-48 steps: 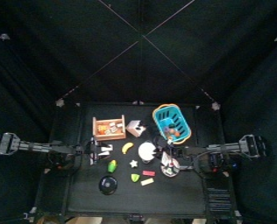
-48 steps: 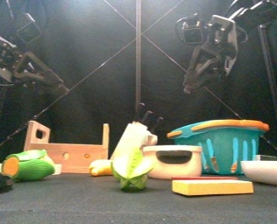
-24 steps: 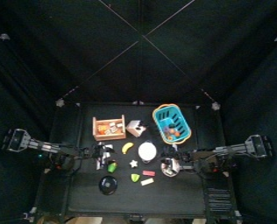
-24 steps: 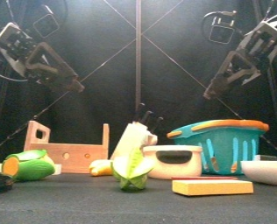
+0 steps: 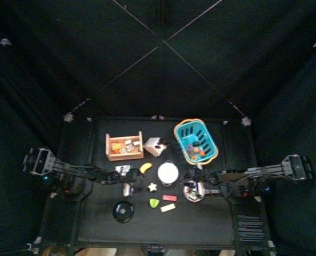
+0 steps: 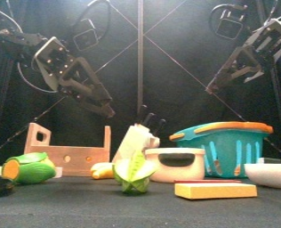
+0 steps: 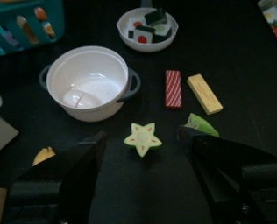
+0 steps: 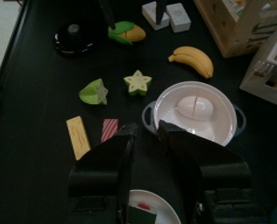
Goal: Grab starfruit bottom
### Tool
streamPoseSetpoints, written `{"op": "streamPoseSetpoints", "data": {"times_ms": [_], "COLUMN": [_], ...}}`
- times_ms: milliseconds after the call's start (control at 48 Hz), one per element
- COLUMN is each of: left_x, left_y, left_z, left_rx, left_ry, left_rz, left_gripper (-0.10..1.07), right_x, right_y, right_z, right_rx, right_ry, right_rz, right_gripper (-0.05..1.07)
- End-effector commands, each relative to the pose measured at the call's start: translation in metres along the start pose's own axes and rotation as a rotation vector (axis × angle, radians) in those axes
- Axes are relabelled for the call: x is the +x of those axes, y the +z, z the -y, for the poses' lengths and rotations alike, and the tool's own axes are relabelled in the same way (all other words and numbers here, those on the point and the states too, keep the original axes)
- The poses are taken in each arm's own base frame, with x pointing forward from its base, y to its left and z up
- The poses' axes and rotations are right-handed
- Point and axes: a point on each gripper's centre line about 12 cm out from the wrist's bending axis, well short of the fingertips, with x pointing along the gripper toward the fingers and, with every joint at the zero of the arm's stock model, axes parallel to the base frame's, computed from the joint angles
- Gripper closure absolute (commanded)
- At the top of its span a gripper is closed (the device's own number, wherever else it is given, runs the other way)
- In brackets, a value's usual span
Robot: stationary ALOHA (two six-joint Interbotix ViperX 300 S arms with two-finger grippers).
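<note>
Teal basket (image 6: 226, 142): stands right of the pot.
White 2-handled pot (image 7: 92, 82): beside the starfruit.
Left gripper (image 7: 148, 157): jaws wide apart, hanging above the starfruit, not touching.
Right gripper (image 8: 148, 140): jaws slightly apart, empty.
Pale green star-shaped starfruit (image 7: 142, 138): flat on the table, between pot and green wedge (image 7: 201, 126).

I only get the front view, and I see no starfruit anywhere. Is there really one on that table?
Observer: Yes. The left wrist view shows a pale green starfruit lying flat on the table.
Operator: Near anything I'd recognise?
Observer: It lies close beside the white pot, not touching it.
Operator: Is a claw grabbing it?
Observer: No. The left gripper hangs above it, jaws wide open and empty.
</note>
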Motion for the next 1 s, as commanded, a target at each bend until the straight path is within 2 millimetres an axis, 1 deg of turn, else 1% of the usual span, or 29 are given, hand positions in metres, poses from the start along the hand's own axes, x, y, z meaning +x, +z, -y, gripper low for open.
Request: {"op": "streamPoseSetpoints", "data": {"times_ms": [0, 146, 417, 646, 812, 979], "left_x": [0.013, 0.036, 0.057, 0.063, 0.065, 0.062], "left_y": [0.008, 0.007, -0.001, -0.006, -0.005, 0.002], "left_z": [0.002, 0.006, 0.005, -0.002, -0.006, -0.006], "left_rx": [0.000, 0.002, 0.018, 0.028, 0.048, 0.054], "left_ry": [-0.007, -0.025, -0.026, -0.013, -0.002, -0.003], "left_rz": [-0.013, -0.082, -0.128, -0.143, -0.120, -0.100], "left_gripper": [-0.03, -0.03, -0.03, -0.03, -0.03, -0.03], "right_x": [0.000, 0.002, 0.002, 0.003, 0.005, 0.006], "right_y": [0.002, -0.003, -0.006, -0.007, -0.009, -0.012], "right_z": [0.000, 0.000, 0.000, 0.001, 0.001, 0.001], "right_rx": [0.003, 0.009, 0.020, 0.020, 0.034, 0.038], "right_ry": [0.005, 0.003, 0.003, 0.002, 0.001, 0.000], "right_rz": [0.011, -0.007, -0.015, -0.019, -0.030, -0.039], "right_gripper": [0.34, 0.34, 0.34, 0.34, 0.34, 0.34]}}
